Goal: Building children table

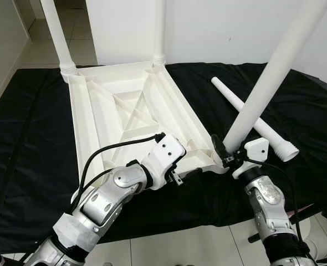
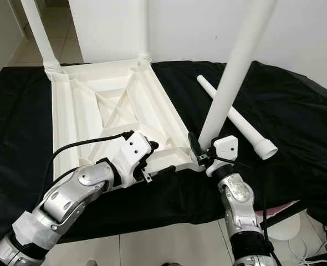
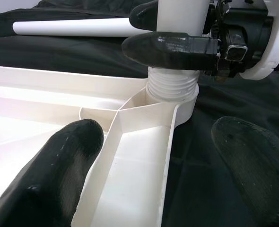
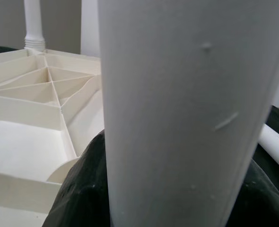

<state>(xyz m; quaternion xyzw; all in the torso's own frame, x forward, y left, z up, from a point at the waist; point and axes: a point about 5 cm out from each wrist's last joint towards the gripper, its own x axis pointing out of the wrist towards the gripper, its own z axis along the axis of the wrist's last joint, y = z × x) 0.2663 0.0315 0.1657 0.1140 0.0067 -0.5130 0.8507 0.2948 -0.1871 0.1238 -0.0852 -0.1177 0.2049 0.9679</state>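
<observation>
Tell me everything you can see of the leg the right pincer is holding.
The leg is a long, smooth white tube, plastic by its look, with a ribbed threaded end. That end sits at the near right corner socket of the upturned tabletop, with threads still showing above the rim. The leg leans up and to the right, not upright. The right pincer is shut on it just above the threads; its black fingers wrap the tube.

Loose leg lies right of the tabletop, cloth bare leftward.
</observation>
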